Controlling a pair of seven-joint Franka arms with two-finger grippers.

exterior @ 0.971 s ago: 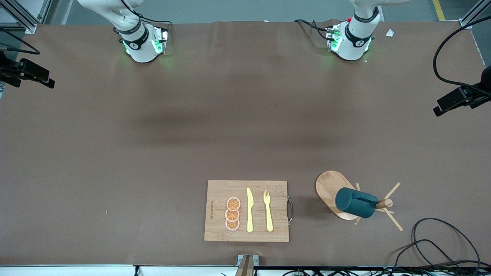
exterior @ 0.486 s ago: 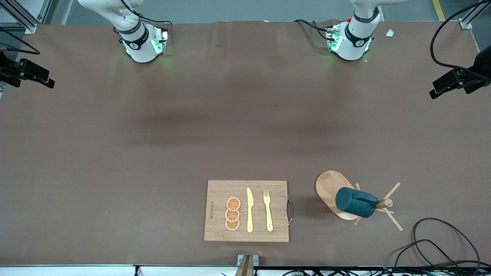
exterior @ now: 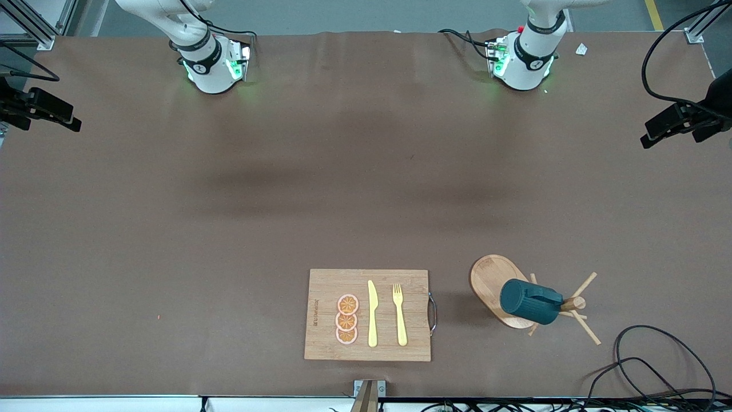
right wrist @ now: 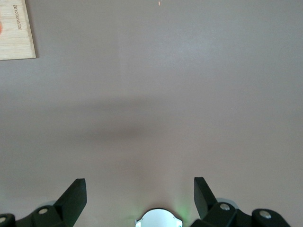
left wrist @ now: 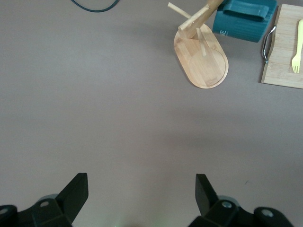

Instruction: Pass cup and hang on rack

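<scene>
The dark teal cup (exterior: 529, 302) hangs tilted on its side on a peg of the light wooden rack (exterior: 492, 280). The rack stands close to the front camera, toward the left arm's end of the table. The left wrist view shows the cup (left wrist: 244, 19) and the rack (left wrist: 203, 61) from a distance. My left gripper (left wrist: 141, 189) is open and empty, high over bare table. My right gripper (right wrist: 140, 191) is open and empty, high over bare table near its own base. Both grippers show in the front view.
A bamboo cutting board (exterior: 326, 286) lies beside the rack toward the right arm's end, carrying three orange slices (exterior: 346, 319), a yellow knife (exterior: 372, 313) and a yellow fork (exterior: 400, 315). Black cables (exterior: 657, 355) coil near the rack. My black grippers overhang both table ends.
My left gripper at the left arm's end of the table has shifted away from the front camera. The cup, rack and board have not moved.
</scene>
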